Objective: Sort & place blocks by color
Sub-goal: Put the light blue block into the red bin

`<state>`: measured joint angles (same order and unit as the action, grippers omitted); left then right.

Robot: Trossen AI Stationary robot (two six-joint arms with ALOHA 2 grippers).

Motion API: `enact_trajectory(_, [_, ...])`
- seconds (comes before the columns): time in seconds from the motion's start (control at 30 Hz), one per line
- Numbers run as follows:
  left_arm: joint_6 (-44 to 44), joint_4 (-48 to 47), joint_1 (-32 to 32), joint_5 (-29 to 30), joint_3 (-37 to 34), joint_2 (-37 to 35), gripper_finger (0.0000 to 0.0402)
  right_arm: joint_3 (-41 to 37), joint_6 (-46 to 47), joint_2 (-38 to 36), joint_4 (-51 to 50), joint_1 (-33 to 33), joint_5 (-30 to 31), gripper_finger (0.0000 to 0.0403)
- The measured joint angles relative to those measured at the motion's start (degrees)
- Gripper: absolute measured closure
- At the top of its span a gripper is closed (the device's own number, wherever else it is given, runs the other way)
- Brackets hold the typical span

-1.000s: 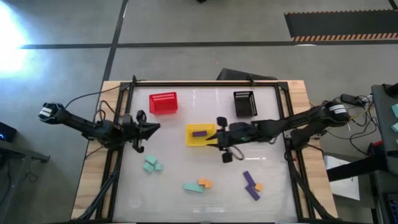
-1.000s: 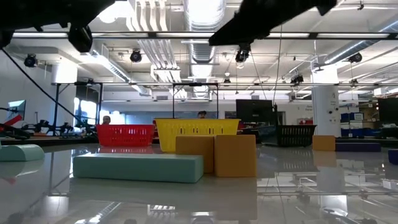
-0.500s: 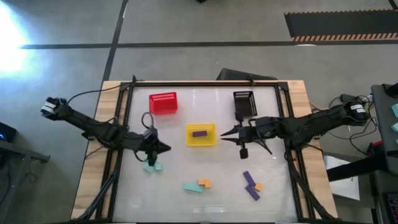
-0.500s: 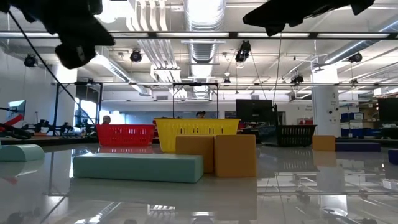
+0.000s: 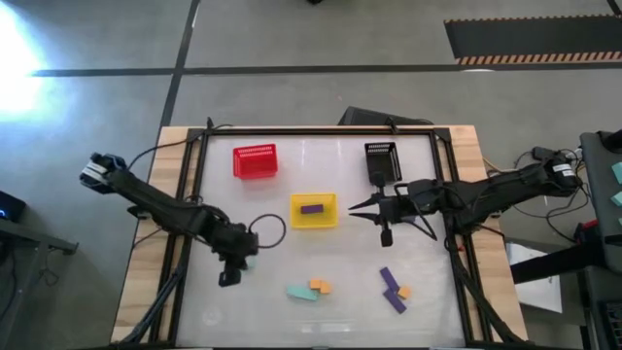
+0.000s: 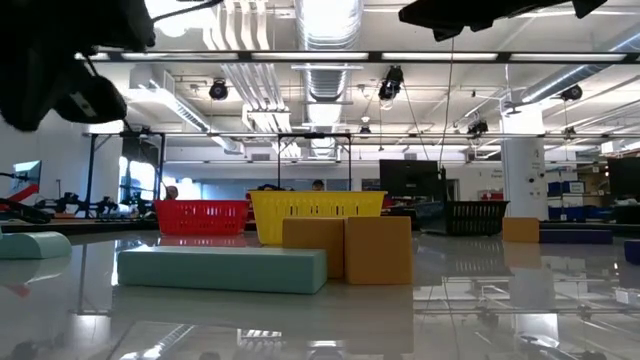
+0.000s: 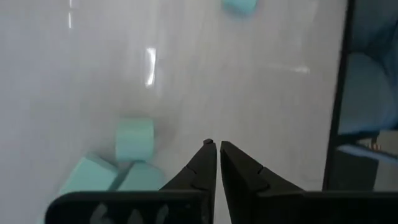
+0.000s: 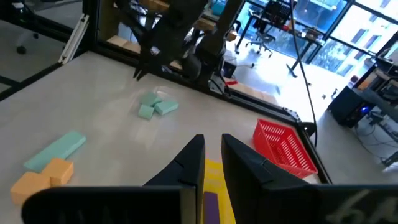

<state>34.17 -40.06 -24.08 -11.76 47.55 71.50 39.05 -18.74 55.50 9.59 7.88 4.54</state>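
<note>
Three teal-green blocks (image 7: 134,138) lie close together on the table, just beside my left gripper (image 7: 216,144), which hovers over them, shut and holding nothing. In the high view that gripper (image 5: 229,276) covers them. A teal bar (image 5: 301,292) lies against two orange blocks (image 5: 319,286). Purple bars (image 5: 392,286) lie with an orange piece (image 5: 403,292). One purple block (image 5: 311,208) lies in the yellow basket (image 5: 299,221). My right gripper (image 5: 355,206) hangs in the air just right of that basket, shut and holding nothing.
A red basket (image 5: 255,161) stands far left and a black basket (image 5: 381,162) far right of the yellow one. A dark frame (image 5: 199,194) runs around the white tabletop. Bare table lies between the teal bar and the yellow basket.
My left gripper has swung along the table's left edge toward the near edge, coming down over the teal blocks. My right gripper has drawn back from above the yellow basket toward the table's right. The purple block has stayed in the basket.
</note>
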Motion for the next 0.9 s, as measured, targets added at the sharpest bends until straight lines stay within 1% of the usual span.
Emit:
enact_trajectory(0.07, [-0.1,0.0,0.0,-1.6,-0.1,1.5,0.0384,0.0,0.1,-0.1,-0.9,0.0,0.0,0.0360])
enact_trajectory(0.17, [0.0,0.0,0.0,-2.6,-0.2,3.1,0.0355,0.0,0.1,0.0,-1.9,0.0,0.0,0.0360])
enact_trajectory(0.27, [2.9,-0.1,0.0,-3.0,-0.2,4.2,0.0313,0.0,0.2,0.0,-1.9,0.0,0.0,0.0360])
enact_trajectory(0.37, [4.1,0.0,0.0,-2.7,-0.6,4.8,0.0262,0.0,0.3,0.0,-1.9,0.0,0.0,0.0360])
enact_trajectory(0.43, [4.0,0.0,0.0,-0.7,-1.1,5.3,0.0226,0.0,0.3,0.0,-1.8,0.0,0.0,0.0360])
enact_trajectory(0.57, [-0.7,0.0,0.0,6.7,-1.8,6.6,0.0168,0.0,0.3,0.0,-1.8,0.0,0.0,0.0360])
enact_trajectory(0.67, [-4.6,0.1,-0.1,8.3,-1.8,8.3,0.0151,0.0,0.8,0.0,-1.8,0.0,0.0,0.0360])
enact_trajectory(0.8, [-6.4,0.1,-0.5,8.4,-1.7,10.6,0.0148,0.0,0.9,0.0,-2.0,0.0,0.2,0.0360])
enact_trajectory(0.9, [-6.5,0.0,-0.9,8.8,-1.9,12.1,0.0148,0.0,0.9,0.0,-2.3,0.0,2.4,0.0360])
